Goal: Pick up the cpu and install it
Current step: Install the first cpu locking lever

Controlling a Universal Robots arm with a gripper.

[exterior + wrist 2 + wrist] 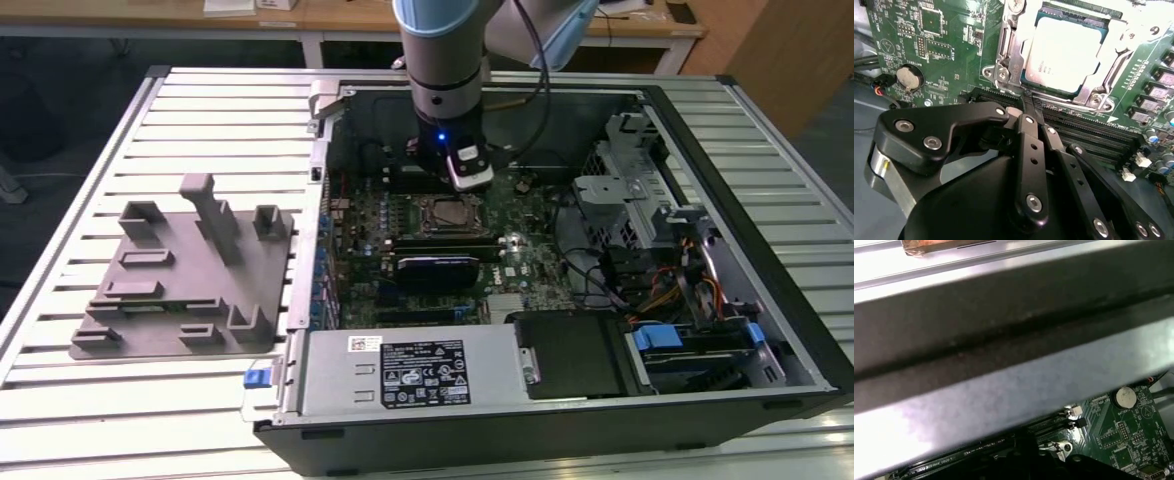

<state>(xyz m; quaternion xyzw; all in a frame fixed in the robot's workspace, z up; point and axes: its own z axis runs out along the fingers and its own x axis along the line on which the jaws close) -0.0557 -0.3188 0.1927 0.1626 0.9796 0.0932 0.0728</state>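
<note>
The open computer case (561, 390) is lying on the slatted table (80, 420), holding the green motherboard (514, 255); the grey plastic tray (174, 290) is sitting beside it toward the exterior view's left, carrying nothing loose. The arm is reaching down into the case, its gripper (1026, 107) hanging just beside the socket (1004, 70). In the second wrist view the fingers (1029, 145) are drawn together with nothing between them. The cpu (1064, 57) is already lying inside the socket, silvery top up, with the metal frame around it. Judged risks: the closed fingertips are standing very near the socket frame and memory slots (1089, 132), so a slight descent or sideways drift could scrape them or nudge the chip askew.
</note>
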